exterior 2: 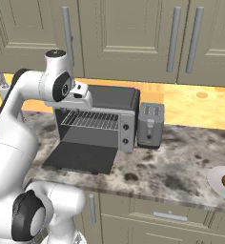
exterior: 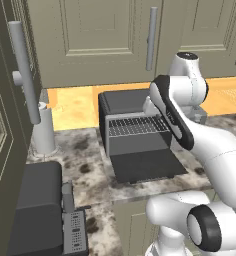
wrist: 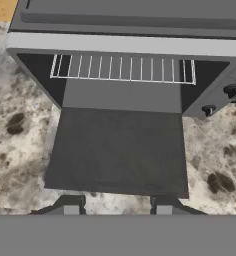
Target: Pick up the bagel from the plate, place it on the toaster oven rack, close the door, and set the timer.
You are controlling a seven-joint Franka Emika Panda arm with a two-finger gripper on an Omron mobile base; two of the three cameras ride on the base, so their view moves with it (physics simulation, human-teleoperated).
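Marble counter [exterior 2: 181, 167]: toaster oven [exterior 2: 97, 119] open, rack [wrist: 122, 68] bare.

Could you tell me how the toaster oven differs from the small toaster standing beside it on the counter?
The toaster oven is wide and boxy, while the toaster is narrow and upright. The toaster oven's door lies folded down, showing its rack; the toaster has slots on top and no door. The toaster oven is darker than the lighter grey toaster. Both stand on the speckled counter.
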